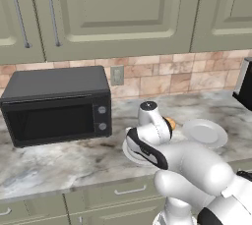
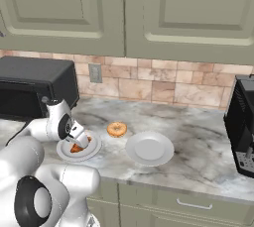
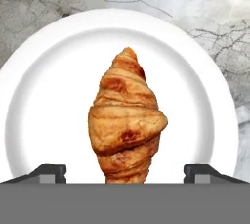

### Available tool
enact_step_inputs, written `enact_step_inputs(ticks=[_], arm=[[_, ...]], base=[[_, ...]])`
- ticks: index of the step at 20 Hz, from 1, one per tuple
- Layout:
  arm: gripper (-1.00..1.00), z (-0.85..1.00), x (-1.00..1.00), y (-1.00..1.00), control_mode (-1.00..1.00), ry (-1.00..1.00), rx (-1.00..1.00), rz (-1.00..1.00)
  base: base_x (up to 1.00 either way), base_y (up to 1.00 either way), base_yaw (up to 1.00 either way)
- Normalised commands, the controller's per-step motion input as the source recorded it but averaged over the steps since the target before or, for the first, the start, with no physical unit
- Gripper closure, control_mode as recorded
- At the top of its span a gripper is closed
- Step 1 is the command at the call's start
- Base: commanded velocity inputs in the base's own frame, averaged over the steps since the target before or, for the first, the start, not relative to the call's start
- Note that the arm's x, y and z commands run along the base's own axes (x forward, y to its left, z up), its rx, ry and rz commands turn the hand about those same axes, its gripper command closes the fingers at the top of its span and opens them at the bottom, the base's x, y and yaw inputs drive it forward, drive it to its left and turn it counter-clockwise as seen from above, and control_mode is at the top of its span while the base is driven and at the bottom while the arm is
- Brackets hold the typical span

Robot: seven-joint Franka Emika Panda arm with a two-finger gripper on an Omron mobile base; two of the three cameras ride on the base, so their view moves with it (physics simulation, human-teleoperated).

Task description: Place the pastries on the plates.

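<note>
Table (image 2: 198, 166) is a grey-veined marble top running wall to wall under the cabinets, front edge above a row of drawers. Directly on it, left to right in right base view: black microwave (image 2: 34, 89) against the back wall at far left; near-side plate (image 2: 92, 149) just beside the front edge, carrying the croissant (image 3: 126, 120); doughnut (image 2: 116, 129) lying bare on the marble, behind and between the two plates, touching neither; second plate (image 2: 149, 148) well right of the first, nothing on it; black appliance (image 2: 243, 127) at far right, type can't tell. In hand view the croissant sits about centre on its plate.
</note>
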Motion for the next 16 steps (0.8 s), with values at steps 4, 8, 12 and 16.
enact_step_inputs(ticks=[4,8,12,16], arm=[[-1.00,0.00,0.00,0.00,-1.00,0.00,0.00,0.00],[-1.00,0.38,-0.04,0.00,-1.00,0.04,0.00,-0.04],[-1.00,0.71,0.00,-0.39,-1.00,0.01,0.00,-0.01],[-1.00,0.26,0.00,-0.91,-1.00,-0.05,0.00,0.11]], base=[[0.00,0.00,0.00],[0.00,0.00,0.00],[0.00,0.00,0.00],[0.00,0.00,0.00]])
